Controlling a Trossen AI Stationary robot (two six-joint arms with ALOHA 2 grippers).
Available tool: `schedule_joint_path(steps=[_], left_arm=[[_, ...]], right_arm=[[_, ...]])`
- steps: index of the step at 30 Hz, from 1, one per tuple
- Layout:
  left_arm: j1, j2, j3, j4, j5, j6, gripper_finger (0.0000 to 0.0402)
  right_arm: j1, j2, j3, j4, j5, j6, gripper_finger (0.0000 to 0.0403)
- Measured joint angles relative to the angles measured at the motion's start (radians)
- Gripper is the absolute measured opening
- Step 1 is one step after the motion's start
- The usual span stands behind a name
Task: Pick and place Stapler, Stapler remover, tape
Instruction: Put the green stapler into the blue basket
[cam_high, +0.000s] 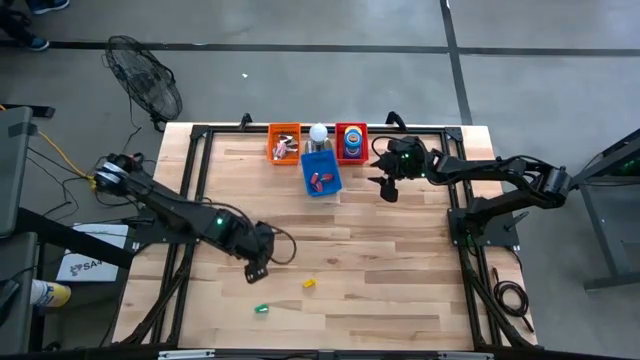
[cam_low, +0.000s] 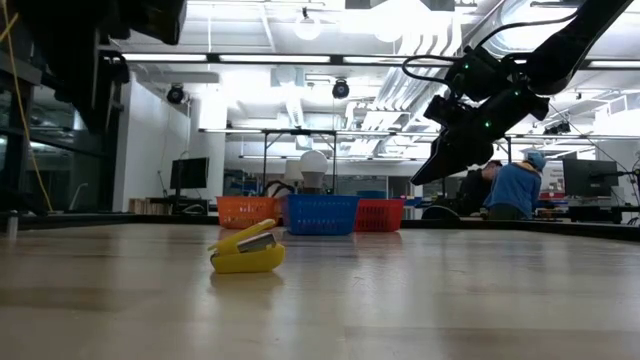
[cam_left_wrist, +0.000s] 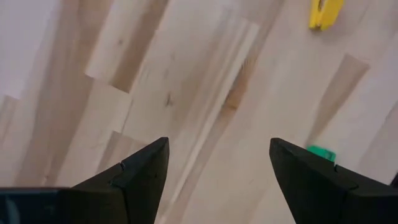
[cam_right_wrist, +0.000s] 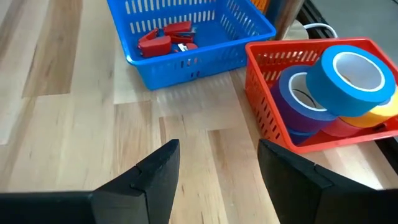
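Pale wood-plank table (cam_high: 400, 270) with darker streaks. Three mesh baskets: orange (cam_high: 284, 142), blue (cam_right_wrist: 186, 37) holding red staplers (cam_right_wrist: 163, 38), and red (cam_right_wrist: 298, 106) stacked with tape rolls (cam_right_wrist: 348, 71) in blue, purple and yellow. One yellow stapler (cam_low: 247, 250) and a small green object (cam_high: 261, 309) lie on the wood. Both arms are black

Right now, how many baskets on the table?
3, in a row at the far edge: orange basket on the left, blue basket in the middle, red basket on the right. None looks hidden.
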Motion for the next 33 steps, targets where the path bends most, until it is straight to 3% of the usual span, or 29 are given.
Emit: schedule_joint_path(steps=[5,12,21,33], left_arm=[[-0.062,0.039,0.0,0.032,0.001,-0.003,0.0273],[-0.123,0.101,0.0,0.137,0.105,-0.055,0.0273],[-0.198,0.191,0.001,0.294,0.151,-0.078,0.0273],[-0.242,0.283,0.0,0.311,0.197,-0.079,0.0273]], right_arm=[[0.0,0.0,0.0,-0.006,-0.039,0.002,0.0208],[0.043,0.0,0.0,0.043,-0.164,0.002,0.0208],[0.074,0.0,0.0,0.019,-0.115,0.013,0.0208],[0.129,-0.002,0.0,-0.024,-0.111,0.049,0.0208]])
